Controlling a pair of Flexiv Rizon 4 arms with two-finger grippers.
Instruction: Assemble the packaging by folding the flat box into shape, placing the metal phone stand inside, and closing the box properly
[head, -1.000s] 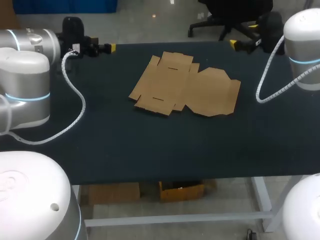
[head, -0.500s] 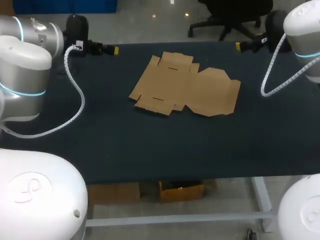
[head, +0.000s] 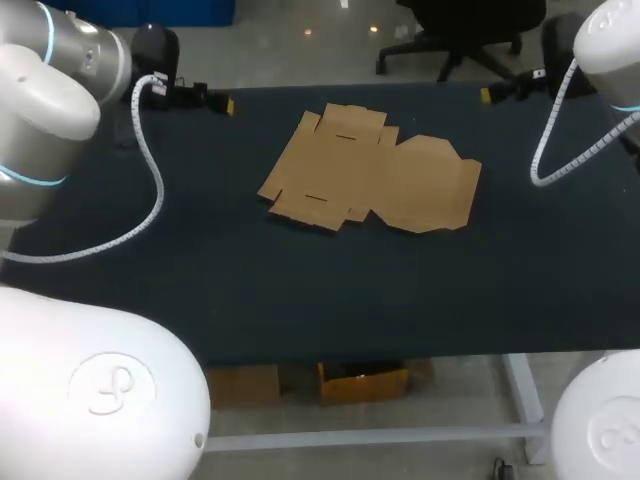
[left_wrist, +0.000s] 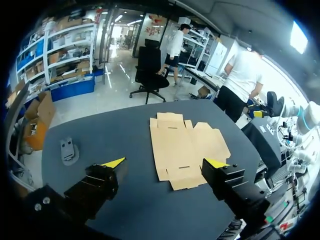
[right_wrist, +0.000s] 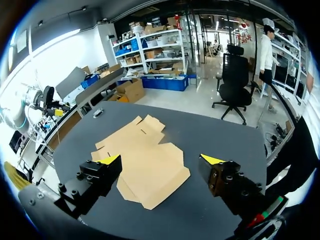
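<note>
Lying flat in the middle of the table (head: 300, 300), the flat box (head: 372, 182) likely wanted the left gripper (left_wrist: 164, 163) and right gripper (right_wrist: 159, 159), both empty and spread wide, lifting opposite side flaps together

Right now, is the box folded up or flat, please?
Flat: the box lies spread on the table, flaps out, no walls raised.

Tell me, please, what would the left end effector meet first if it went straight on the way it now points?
Probably the flat, unfolded brown cardboard box, lying on the dark table straight ahead of the open left end effector. Nothing seems to stand before it, though depth is unclear.
</note>
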